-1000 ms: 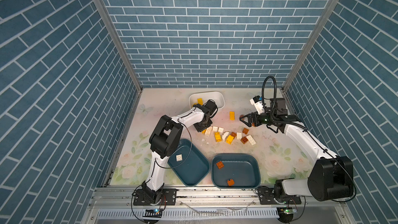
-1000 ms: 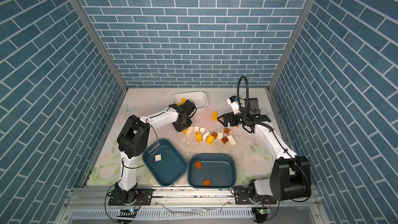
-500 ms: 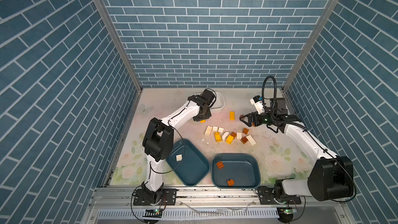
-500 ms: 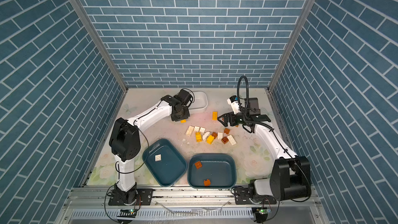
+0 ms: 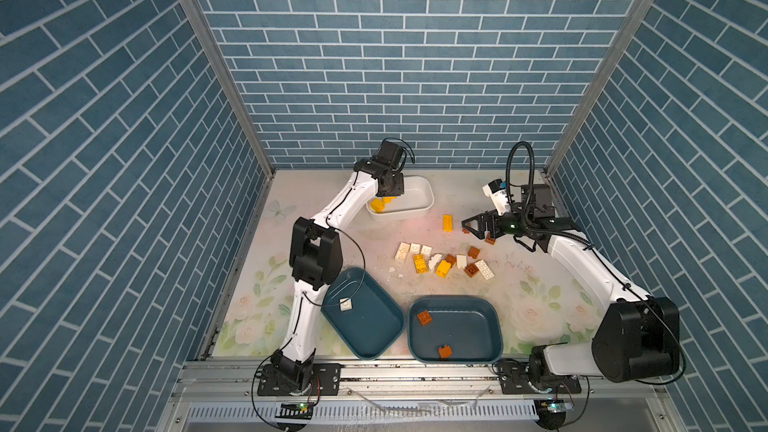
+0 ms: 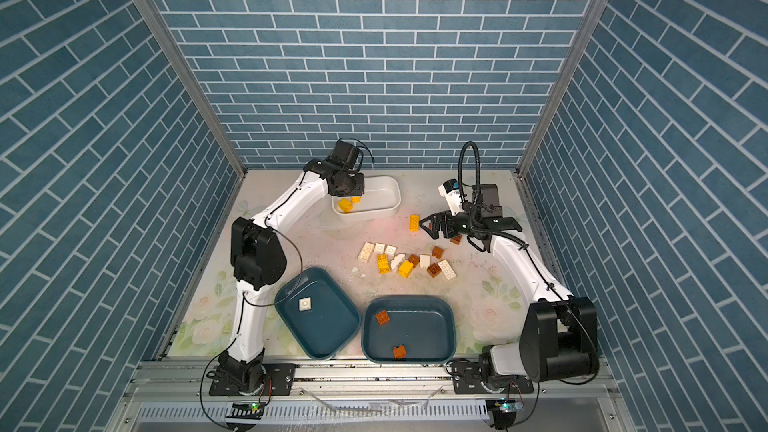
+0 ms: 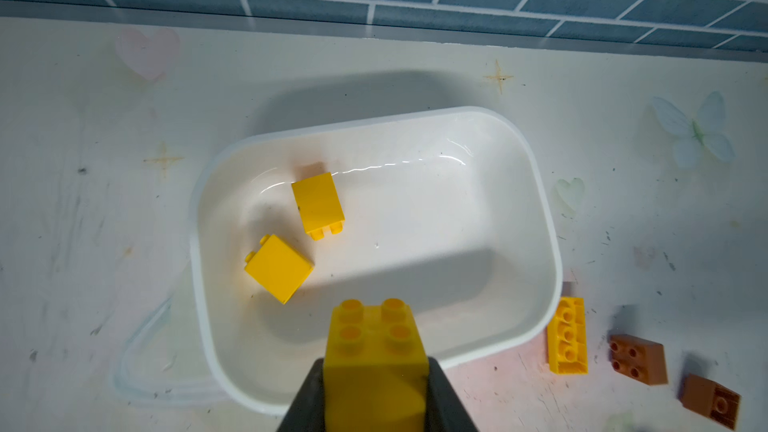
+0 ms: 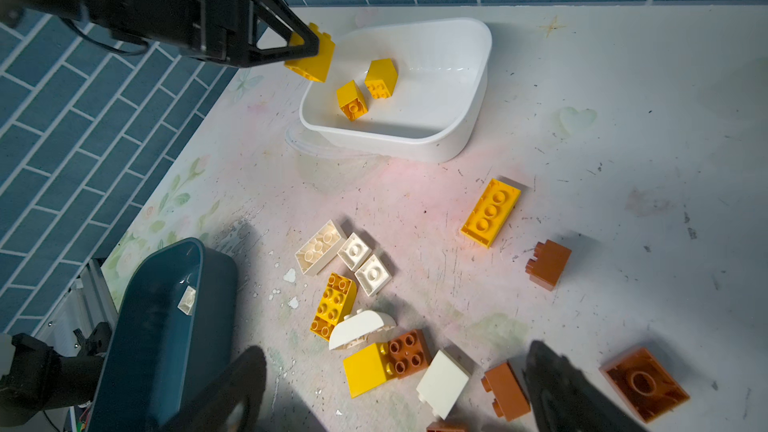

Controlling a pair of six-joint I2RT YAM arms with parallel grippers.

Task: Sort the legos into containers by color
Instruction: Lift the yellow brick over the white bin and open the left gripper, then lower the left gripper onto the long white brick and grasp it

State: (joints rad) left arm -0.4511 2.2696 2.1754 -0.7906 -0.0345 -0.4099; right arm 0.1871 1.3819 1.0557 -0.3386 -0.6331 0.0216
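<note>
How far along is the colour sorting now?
Done: two yellow studded plastic bricks lie in the small white plastic tub, one white brick in the left dark teal tub, two brown-orange bricks in the right dark teal tub. In hand: the left gripper is shut on a third yellow brick above the white tub's rim; the right gripper is open and empty. Left: over a dozen mixed loose bricks on the table.

No legible text, label, brand, number or sign in any view. Stud tops of yellow studded plastic brick (image 7: 375, 338), closest thing in left wrist view: too soft to tell whether any embossing is there.
</note>
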